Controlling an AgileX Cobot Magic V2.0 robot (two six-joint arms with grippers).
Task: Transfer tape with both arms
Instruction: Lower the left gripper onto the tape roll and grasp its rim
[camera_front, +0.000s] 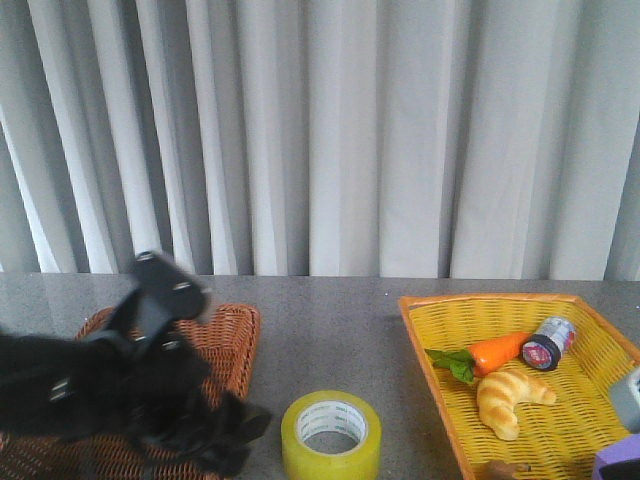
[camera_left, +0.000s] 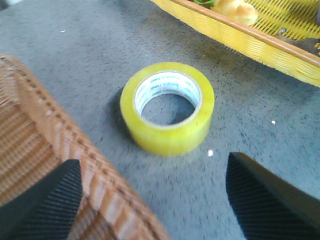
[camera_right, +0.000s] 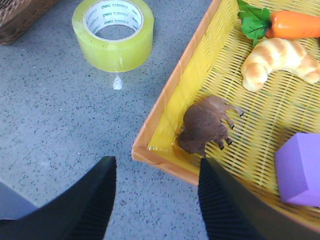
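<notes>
Left wrist view shows the left gripper (camera_left: 155, 195) spread wide and empty, facing the translucent yellow roll of packing tape (camera_left: 167, 107) lying flat on the grey speckled table (camera_left: 75, 65) beside the brown wicker basket (camera_left: 45, 150). The right gripper (camera_right: 157, 200), also parted, hovers over the yellow woven tray's (camera_right: 165, 130) corner. A low approach could snag a finger on the wicker rim or skid the roll away.

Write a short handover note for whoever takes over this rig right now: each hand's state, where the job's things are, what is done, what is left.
Left hand: open, empty, over the brown basket's edge, facing the tape.
Right hand: open, empty, above the yellow basket's corner.
Tape: flat on the table between the two baskets, untouched.
Done: nothing gripped yet.
Left: pick up the tape, pass it between the hands, set it down.
</notes>
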